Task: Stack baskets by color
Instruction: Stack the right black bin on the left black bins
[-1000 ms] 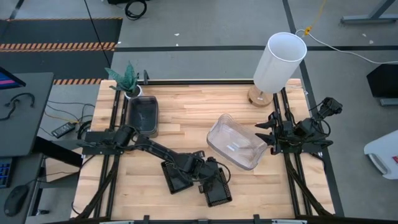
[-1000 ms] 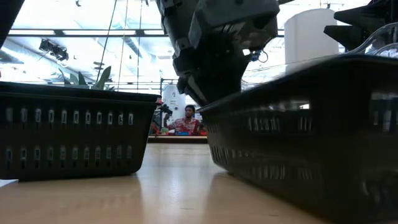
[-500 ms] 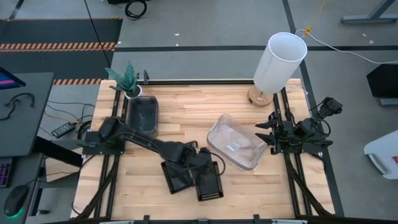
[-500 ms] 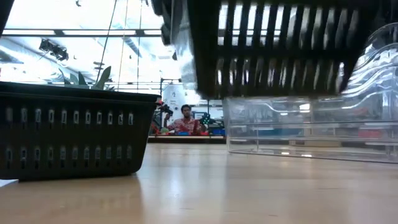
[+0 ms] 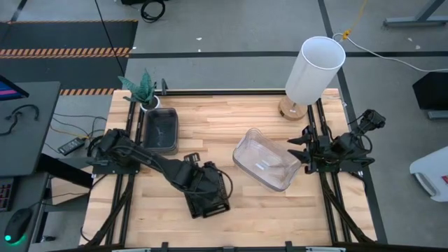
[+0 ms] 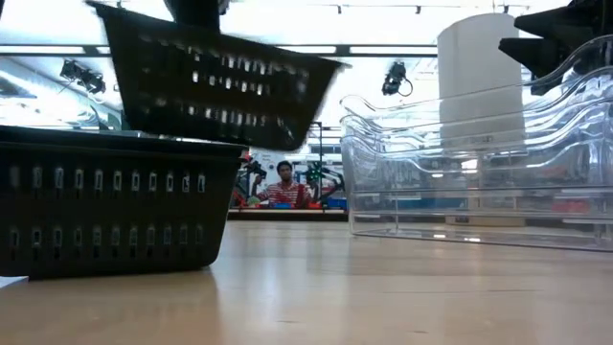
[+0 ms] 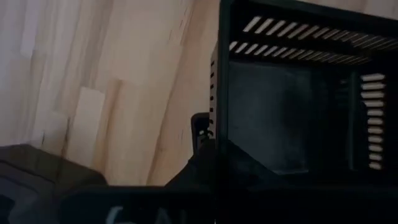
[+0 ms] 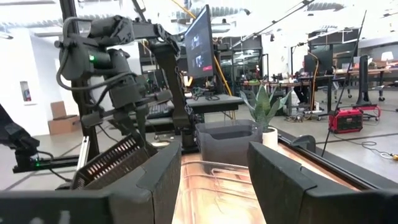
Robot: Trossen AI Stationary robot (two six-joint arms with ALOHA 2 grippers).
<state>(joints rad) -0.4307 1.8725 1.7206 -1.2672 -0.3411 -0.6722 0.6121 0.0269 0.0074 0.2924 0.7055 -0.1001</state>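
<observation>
My left gripper (image 5: 198, 176) is shut on a small black perforated basket (image 6: 211, 81), which hangs tilted in the air over a second black basket (image 6: 105, 206) that rests with its base on the table near the front edge (image 5: 203, 208). Nested clear baskets (image 5: 264, 159) sit right of centre, and smoky grey-brown baskets (image 5: 161, 129) stand at the far left. My right gripper (image 5: 297, 150) waits open at the table's right edge, holding nothing. My left gripper holds the black basket by the rim of one wall (image 7: 214, 134), one finger (image 7: 199, 134) outside the wall and the other inside the basket. The fingers come from above, slanting down. The basket is lifted clear and hangs tilted below them (image 8: 118, 162).
A white cylindrical lamp (image 5: 315, 70) stands at the far right and a small potted plant (image 5: 143, 87) at the far left corner. Bare wood lies between the grey-brown and clear baskets. A person (image 6: 284, 184) sits in the room beyond the table.
My left gripper has risen and gone toward the table's left edge, carrying the black basket. The basket stood on the table to the right of the other black one; now it is lifted clear, tilted, and hangs above that basket.
</observation>
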